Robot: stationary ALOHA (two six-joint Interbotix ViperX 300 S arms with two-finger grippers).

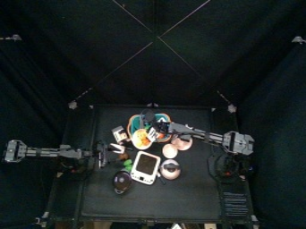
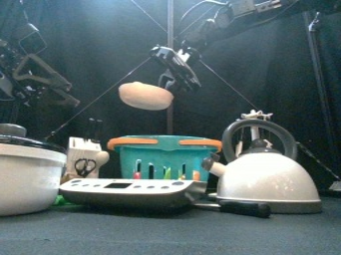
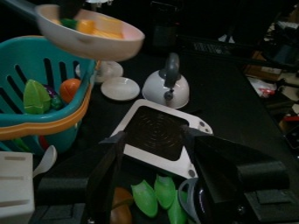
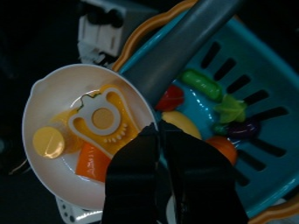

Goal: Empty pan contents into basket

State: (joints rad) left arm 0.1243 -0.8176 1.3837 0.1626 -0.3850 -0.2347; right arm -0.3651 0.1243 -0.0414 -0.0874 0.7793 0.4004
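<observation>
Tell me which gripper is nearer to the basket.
Right. The right gripper holds the pan just above the basket. The left gripper sits farther off, in the air left of the toy cooktop, beside the basket.

The pan (image 4: 87,131) is small, round and cream-white, with a long grey handle (image 4: 193,35). It is held in the air above the basket (image 2: 163,159), roughly level in the front view, still holding its load: yellow and orange toy food pieces (image 4: 100,122). The basket is teal-green plastic with slotted sides and an orange rim, standing upright near the middle of the table. Inside it lie toy vegetables (image 4: 205,109) in green, red, yellow and purple.
</observation>
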